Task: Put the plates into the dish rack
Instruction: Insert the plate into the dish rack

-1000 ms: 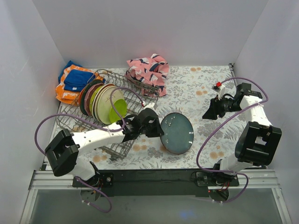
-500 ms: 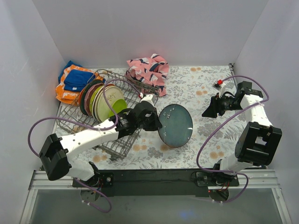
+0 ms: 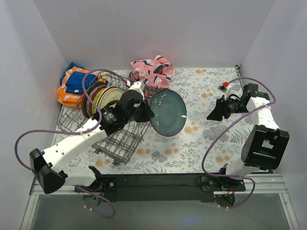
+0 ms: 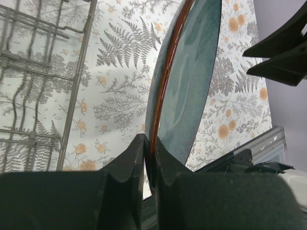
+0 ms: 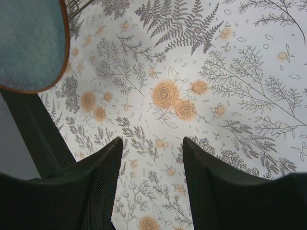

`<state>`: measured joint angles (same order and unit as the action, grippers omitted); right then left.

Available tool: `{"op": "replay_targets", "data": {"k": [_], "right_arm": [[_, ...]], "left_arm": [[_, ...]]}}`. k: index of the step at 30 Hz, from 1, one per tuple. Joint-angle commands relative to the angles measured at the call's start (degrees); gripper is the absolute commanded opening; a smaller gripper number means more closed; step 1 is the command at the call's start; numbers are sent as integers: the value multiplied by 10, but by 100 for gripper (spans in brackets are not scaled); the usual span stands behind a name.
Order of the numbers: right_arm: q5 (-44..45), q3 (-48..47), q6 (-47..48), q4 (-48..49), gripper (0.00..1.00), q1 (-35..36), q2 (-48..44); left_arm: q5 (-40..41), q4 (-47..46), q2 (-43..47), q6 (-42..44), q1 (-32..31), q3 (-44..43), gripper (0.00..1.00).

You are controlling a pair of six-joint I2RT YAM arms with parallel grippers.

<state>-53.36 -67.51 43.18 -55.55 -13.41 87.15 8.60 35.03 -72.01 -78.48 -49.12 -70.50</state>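
Observation:
My left gripper (image 3: 147,113) is shut on the rim of a dark teal plate (image 3: 168,112) with a brown edge. It holds the plate on edge above the floral cloth, just right of the grey wire dish rack (image 3: 122,143). In the left wrist view the plate (image 4: 184,81) rises from between the fingers (image 4: 130,155), with the rack (image 4: 38,86) to its left. Several plates (image 3: 103,98) stand upright in the rack's far end. My right gripper (image 3: 214,116) is open over bare cloth at the right; its wrist view catches the teal plate (image 5: 29,43) in the top left corner.
A pink patterned cloth (image 3: 152,71) lies behind the rack. Orange and blue cloths (image 3: 74,84) are piled at the back left corner. White walls close in three sides. The left arm's purple cable (image 3: 91,91) loops over the rack.
The left arm has lifted the teal plate and carried it back and left, from the front of the table toward the rack's right side. The right arm has barely moved.

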Motion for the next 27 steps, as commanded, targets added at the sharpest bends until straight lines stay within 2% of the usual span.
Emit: {"op": "replay_targets", "data": {"k": [1, 9, 27], "right_arm": [[-20, -4, -7, -3, 60, 3, 3], [-12, -3, -6, -3, 60, 7, 4], [-2, -4, -11, -3, 60, 14, 6]], "left_arm": [[11, -28, 56, 3, 21, -58, 0], [14, 9, 73, 21, 65, -83, 0], [87, 111, 93, 70, 95, -162, 0]]}}
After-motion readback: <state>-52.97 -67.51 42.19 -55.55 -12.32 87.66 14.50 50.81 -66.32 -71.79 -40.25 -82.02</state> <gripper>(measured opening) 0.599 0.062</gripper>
